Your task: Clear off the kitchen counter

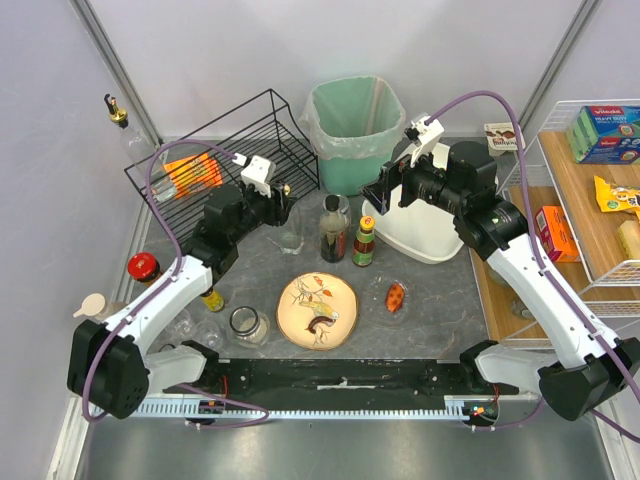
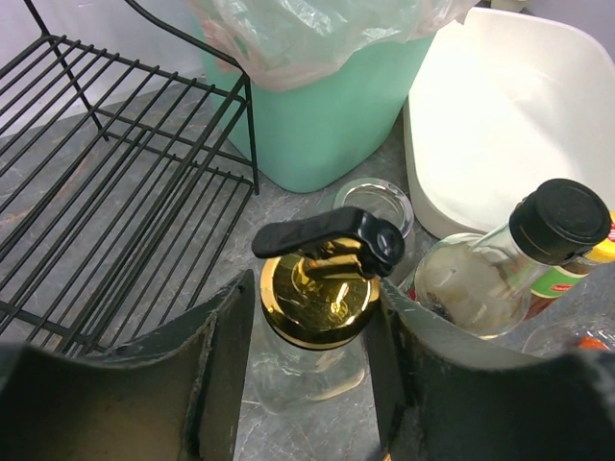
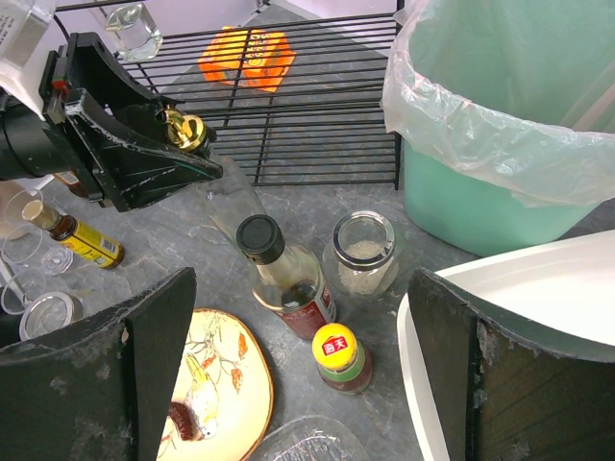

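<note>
On the dark mottled kitchen counter (image 1: 430,320) stands a clear glass bottle (image 2: 317,298) with a gold cap and a black pourer. My left gripper (image 2: 312,336) straddles its neck, jaws open with a thin gap beside the cap. From above the same bottle (image 1: 290,232) sits under the left gripper (image 1: 283,205). My right gripper (image 3: 303,279) hangs wide open and empty above a dark sauce bottle (image 3: 288,279), a glass jar (image 3: 363,252) and a yellow-capped bottle (image 3: 338,355); the right gripper (image 1: 385,190) is in front of the bin.
A black wire rack (image 1: 225,150) holding an orange packet (image 1: 192,172) stands back left, with a green bin (image 1: 355,120) and a white tub (image 1: 425,235) to its right. A painted plate (image 1: 318,310), a clear dish (image 1: 396,297) and small jars (image 1: 247,323) lie nearer. Wooden shelves (image 1: 590,200) are at the right.
</note>
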### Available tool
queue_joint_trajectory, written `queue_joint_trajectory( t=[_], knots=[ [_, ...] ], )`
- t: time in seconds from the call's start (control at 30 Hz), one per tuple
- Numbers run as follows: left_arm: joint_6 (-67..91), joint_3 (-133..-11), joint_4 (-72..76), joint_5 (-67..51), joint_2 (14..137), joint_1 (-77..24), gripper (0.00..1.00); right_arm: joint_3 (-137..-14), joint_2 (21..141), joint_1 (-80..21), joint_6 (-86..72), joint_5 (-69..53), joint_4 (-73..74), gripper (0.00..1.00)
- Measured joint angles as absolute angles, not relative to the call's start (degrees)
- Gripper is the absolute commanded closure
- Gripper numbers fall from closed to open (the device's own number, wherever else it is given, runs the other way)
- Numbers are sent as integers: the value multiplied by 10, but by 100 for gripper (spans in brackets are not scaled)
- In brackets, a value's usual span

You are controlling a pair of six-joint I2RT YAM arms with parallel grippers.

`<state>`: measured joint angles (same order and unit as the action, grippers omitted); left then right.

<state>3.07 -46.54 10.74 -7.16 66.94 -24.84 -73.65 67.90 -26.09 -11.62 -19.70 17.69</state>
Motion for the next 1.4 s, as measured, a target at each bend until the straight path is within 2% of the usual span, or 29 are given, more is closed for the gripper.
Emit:
queue_joint_trajectory(
  t=[0.3, 0.63, 0.97, 1.2, 1.4],
  knots=[
    [17, -466, 111, -65, 679, -249, 98, -736, 679, -261, -116, -197, 177, 2],
    [16, -505, 48, -50, 677, -249, 98, -736, 675, -261, -116, -196, 177, 2],
    [18, -609, -33, -23, 641, -249, 98, -736, 669, -261, -116, -195, 177, 2],
    [33, -733, -108, 48, 634, -249, 98, -736, 668, -261, -115, -194, 177, 2],
    [45, -826, -135, 167, 660, -249, 99, -736, 668, -261, -115, -194, 177, 2]
  ],
)
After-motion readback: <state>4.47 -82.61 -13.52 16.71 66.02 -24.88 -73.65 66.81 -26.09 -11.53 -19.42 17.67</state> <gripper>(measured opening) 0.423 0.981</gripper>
